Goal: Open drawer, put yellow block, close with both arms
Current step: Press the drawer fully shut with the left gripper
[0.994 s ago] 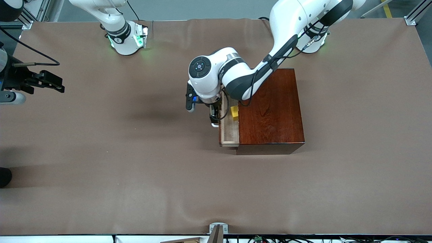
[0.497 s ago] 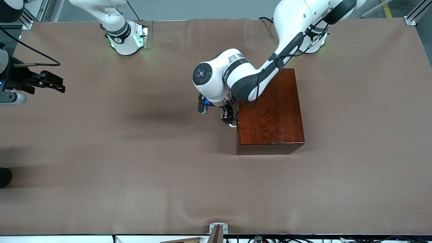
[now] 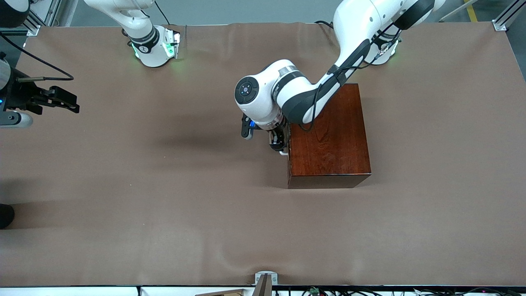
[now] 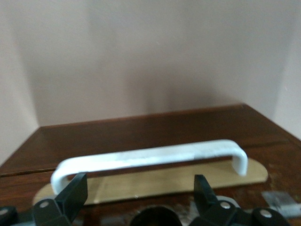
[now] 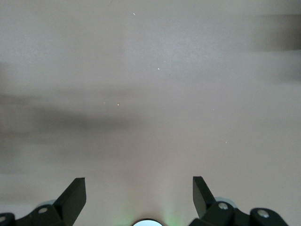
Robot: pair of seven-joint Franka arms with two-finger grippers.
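Right claw (image 3: 61, 100) waits over counter (image 3: 164, 205) edge at right arm's end, fingers (image 5: 73, 195) spread wide, holding nothing. Left claw (image 3: 278, 142) at drawer front (image 4: 141, 141) of dark reddish-brown box (image 3: 328, 135), fingers (image 4: 75, 193) wide apart on same side of white handle (image 4: 150, 157), not gripping. Drawer shut; yellow block not visible. Left wrist view alone shows handle's brass backplate (image 4: 155, 181).

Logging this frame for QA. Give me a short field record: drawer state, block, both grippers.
drawer: shut flush in the dark wooden box; white handle showing
yellow block: not visible
left gripper: at the drawer front, fingers open, spread by the handle, not clamping it
right gripper: open, waiting above the table at the right arm's end
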